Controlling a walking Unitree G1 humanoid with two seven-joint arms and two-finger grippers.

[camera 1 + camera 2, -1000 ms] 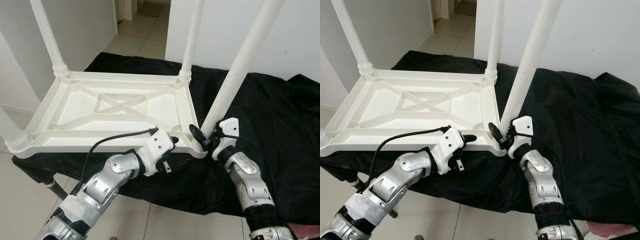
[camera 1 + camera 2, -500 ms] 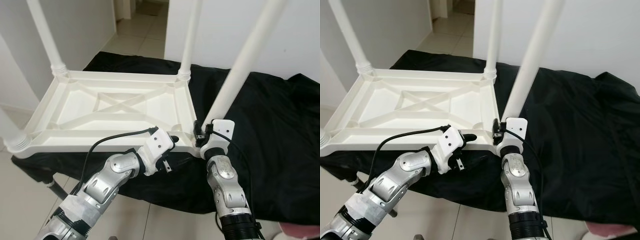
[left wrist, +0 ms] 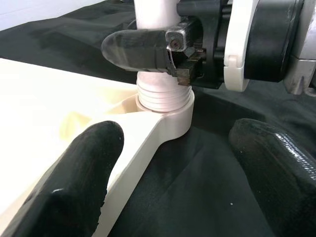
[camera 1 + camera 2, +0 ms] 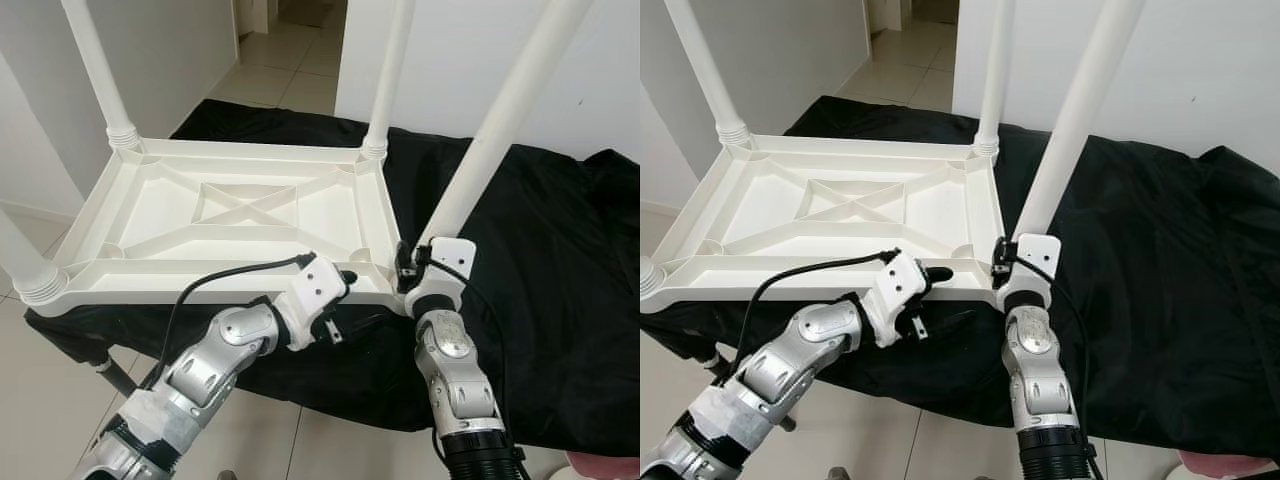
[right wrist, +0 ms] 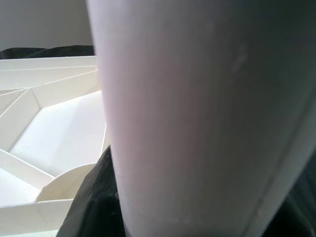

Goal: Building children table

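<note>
A white plastic children's table top point(image 4: 240, 205) lies upside down on a black cloth. Legs stand up from its corners. My right gripper point(image 4: 408, 268) is shut on the near right leg point(image 4: 500, 120) just above its corner socket point(image 3: 165, 106). One of its fingers point(image 3: 138, 49) crosses the front of that leg, and the leg point(image 5: 197, 118) looms close in the right wrist view. My left gripper point(image 4: 345, 300) is open astride the table's near rim, left of that corner. One finger point(image 3: 74, 187) lies over the rim and the other hangs over the cloth.
The black cloth point(image 4: 540, 250) covers a low support and spreads out to the right. Other legs stand at the far left point(image 4: 95, 70), far right point(image 4: 388, 70) and near left point(image 4: 20, 260). Tiled floor point(image 4: 40, 400) lies below, a white wall behind.
My right forearm has swung in from the right to stand straight under the leg's base, the wrist turning about the leg. The left gripper has stayed at the rim.
</note>
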